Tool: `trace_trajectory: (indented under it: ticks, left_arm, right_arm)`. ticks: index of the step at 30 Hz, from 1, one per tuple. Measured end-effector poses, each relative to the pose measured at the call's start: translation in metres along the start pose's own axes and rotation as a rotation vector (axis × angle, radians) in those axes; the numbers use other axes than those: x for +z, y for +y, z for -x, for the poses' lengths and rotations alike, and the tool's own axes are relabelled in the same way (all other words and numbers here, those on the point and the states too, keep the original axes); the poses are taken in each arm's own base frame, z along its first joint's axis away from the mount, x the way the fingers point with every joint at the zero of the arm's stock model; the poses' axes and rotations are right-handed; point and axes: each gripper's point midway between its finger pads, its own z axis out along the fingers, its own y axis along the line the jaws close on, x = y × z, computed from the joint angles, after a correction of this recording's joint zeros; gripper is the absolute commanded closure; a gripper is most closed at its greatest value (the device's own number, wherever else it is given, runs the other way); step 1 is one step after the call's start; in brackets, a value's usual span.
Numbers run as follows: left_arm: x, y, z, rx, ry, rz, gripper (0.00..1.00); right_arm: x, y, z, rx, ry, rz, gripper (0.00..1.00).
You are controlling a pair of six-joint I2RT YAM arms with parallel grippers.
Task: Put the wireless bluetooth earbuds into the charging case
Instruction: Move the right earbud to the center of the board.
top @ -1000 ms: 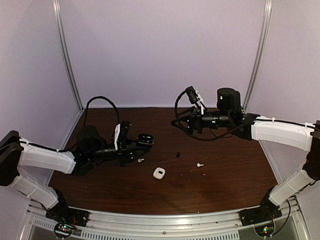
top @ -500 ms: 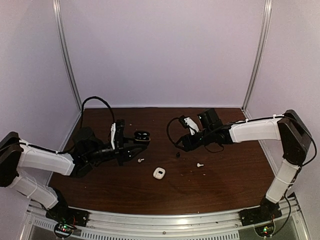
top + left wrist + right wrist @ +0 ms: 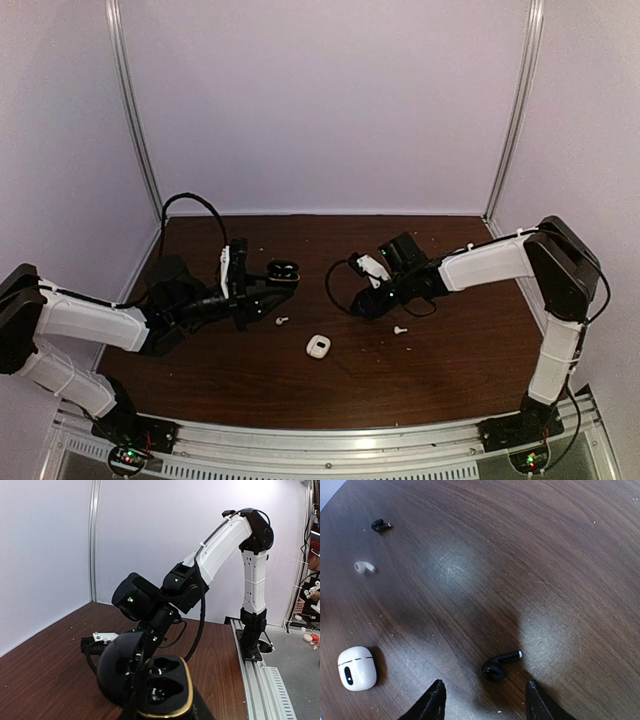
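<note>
My left gripper (image 3: 268,290) is shut on an open black charging case (image 3: 285,271), held above the table; its gold-rimmed sockets (image 3: 159,682) look empty in the left wrist view. My right gripper (image 3: 362,306) is open and low over the table, its fingertips (image 3: 434,701) on either side of a black earbud (image 3: 499,666) lying just ahead of them. A second black earbud (image 3: 380,525) and a white earbud (image 3: 364,567) lie farther off. The white earbud (image 3: 281,321) lies below the held case. Another white earbud (image 3: 399,328) lies to the right of my right gripper.
A closed white charging case (image 3: 319,346) lies on the brown table (image 3: 450,350) in front of the centre, and it shows in the right wrist view (image 3: 356,667) too. The right arm (image 3: 220,540) reaches across in front of the left wrist camera. White walls enclose the table.
My right arm has swung left and dropped from high above the table down to the black earbud. My left gripper has shifted slightly with the black case.
</note>
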Motion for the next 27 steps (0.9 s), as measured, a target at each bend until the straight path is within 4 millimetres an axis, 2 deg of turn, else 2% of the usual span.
trace_trajectory:
  ticks: [11, 20, 27]
  left_arm:
    - [0.0, 0.001, 0.0, 0.0, 0.0, 0.003, 1.0]
    - [0.0, 0.001, 0.0, 0.0, 0.0, 0.005, 1.0]
    - [0.0, 0.001, 0.0, 0.002, 0.0, 0.007, 1.0]
  right_arm:
    - [0.018, -0.003, -0.013, -0.02, 0.045, -0.021, 0.48]
    - [0.027, -0.014, 0.001, -0.02, 0.029, -0.086, 0.48]
    - [0.034, -0.027, 0.011, -0.015, 0.022, -0.155, 0.54]
